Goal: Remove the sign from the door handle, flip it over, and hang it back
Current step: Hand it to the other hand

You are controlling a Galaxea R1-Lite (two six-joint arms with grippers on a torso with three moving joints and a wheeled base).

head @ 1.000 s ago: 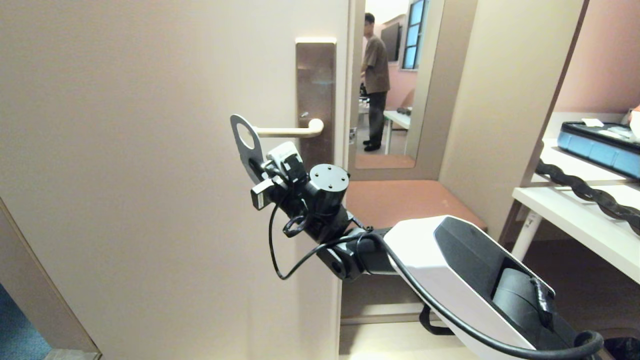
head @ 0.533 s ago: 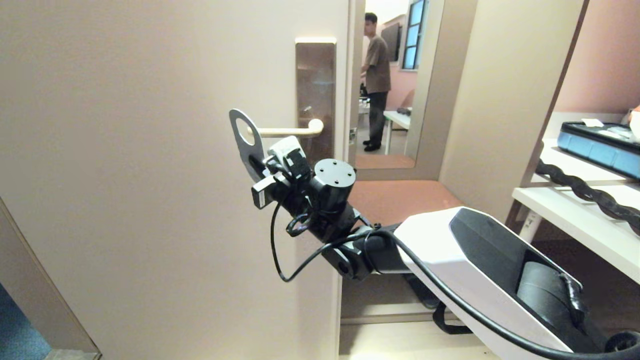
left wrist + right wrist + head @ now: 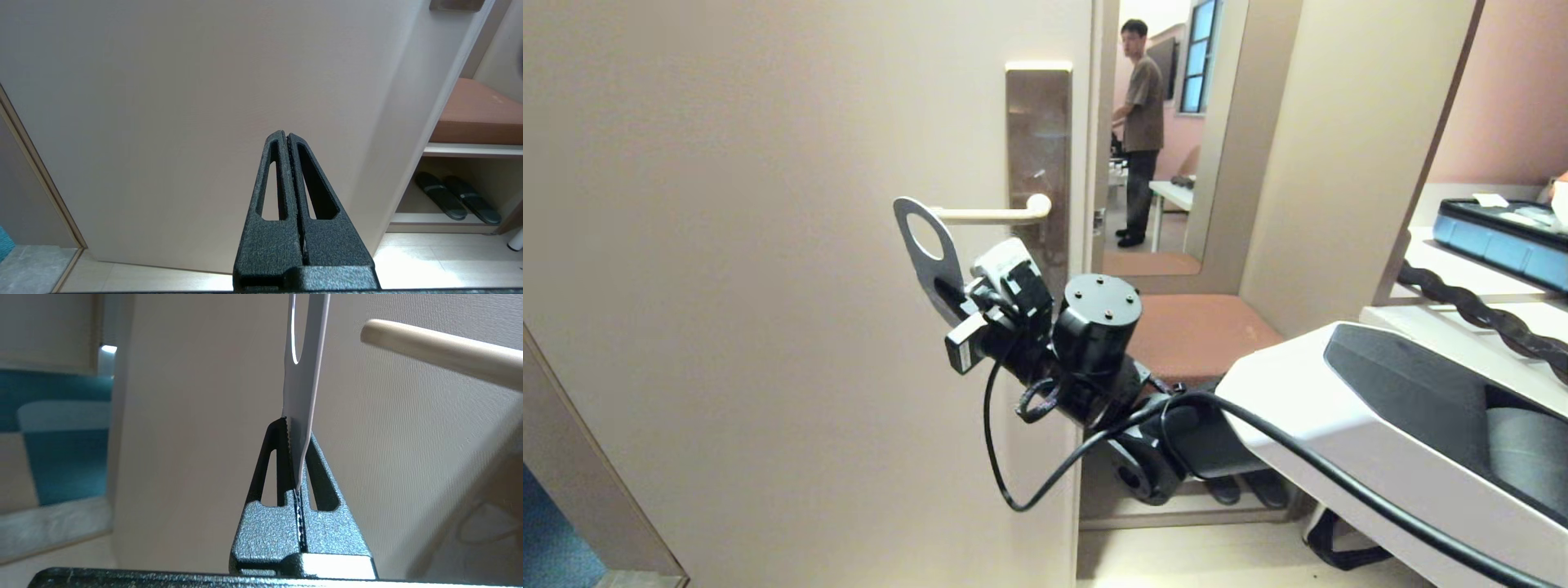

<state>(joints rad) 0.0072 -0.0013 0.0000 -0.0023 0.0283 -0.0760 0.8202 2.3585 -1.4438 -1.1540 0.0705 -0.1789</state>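
Already off slim cream lever handle point(image 3: 988, 216); flat grey oval-holed sign point(image 3: 925, 249) clamped in right end effector point(image 3: 956, 296), beside lever tip. Rehanging pending; flip unclear.

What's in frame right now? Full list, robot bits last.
sign: 1, grey, off the lever's free end, pinched by its lower end
door handle: 1, cream lever on a bronze plate
door: 1, beige, fills the left side
bench seat: 1, brown, right of the door
slippers: 1 pair, dark, under the bench
case: 1, blue, on the white shelf far right
twisted cable: 1, black, on the same shelf
person: 1, reflected in the mirror above the bench
right gripper: shut on the sign, below the lever
left gripper: shut, empty, low before the door
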